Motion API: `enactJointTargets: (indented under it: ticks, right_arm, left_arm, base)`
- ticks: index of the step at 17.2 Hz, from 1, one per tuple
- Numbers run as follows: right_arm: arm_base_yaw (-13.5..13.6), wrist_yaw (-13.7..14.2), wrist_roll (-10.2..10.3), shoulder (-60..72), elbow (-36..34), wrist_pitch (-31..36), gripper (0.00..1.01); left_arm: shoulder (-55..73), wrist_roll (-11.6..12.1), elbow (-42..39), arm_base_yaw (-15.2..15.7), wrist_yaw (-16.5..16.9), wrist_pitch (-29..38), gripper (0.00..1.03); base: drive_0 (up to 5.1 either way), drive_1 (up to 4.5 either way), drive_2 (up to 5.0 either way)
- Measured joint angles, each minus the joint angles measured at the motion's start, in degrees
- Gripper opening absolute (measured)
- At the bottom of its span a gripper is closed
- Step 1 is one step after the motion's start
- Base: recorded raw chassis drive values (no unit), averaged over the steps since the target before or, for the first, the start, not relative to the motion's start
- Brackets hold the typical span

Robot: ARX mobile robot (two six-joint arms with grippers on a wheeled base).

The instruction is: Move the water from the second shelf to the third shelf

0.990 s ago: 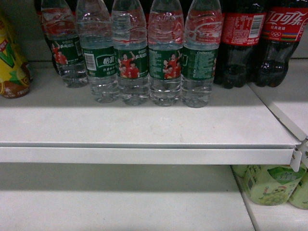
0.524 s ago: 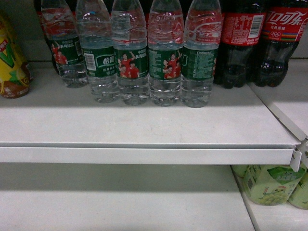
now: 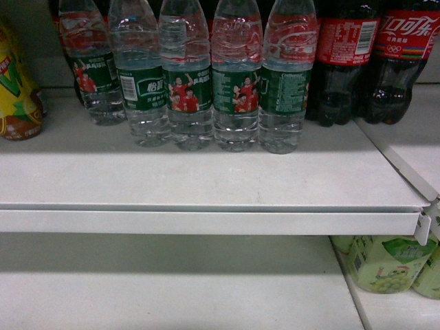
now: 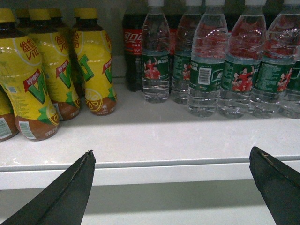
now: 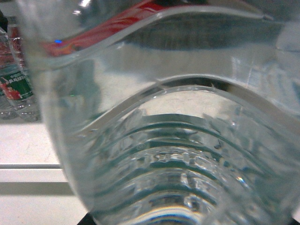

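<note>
I'm seeing yellow tea bottles (image 4: 44,79) far left on upper shelf (image 3: 206,175), water bottles (image 3: 237,75) mid-row, cola (image 3: 347,58) right. Left hand (image 4: 171,187) is hanging spread below shelf edge. Right wrist cam is filled w/ a clear ribbed bottle (image 5: 159,140); can't tell right hand's grip.

A water bottle (image 5: 159,140) fills nearly the whole right wrist view: clear ribbed plastic seen from very close, with wavy moulded ridges, water inside and a curved band of red showing through near its top. On the upper white shelf (image 3: 206,182) a row of the same clear ribbed bottles (image 3: 236,75) stands upright, side by side and touching, each with a green wrap label showing people in red shirts. The lower shelf (image 3: 172,289) beneath is a plain white board.
</note>
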Motion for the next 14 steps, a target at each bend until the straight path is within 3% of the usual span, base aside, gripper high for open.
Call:
enactJointTargets:
  ticks: [14]
  right_arm:
    - [0.00, 0.00, -0.02, 0.00, 0.00, -0.15, 0.40]
  left_arm:
    - [0.00, 0.00, 0.00, 0.00, 0.00, -0.17, 0.98]
  base:
    - [0.0, 0.00, 0.0]
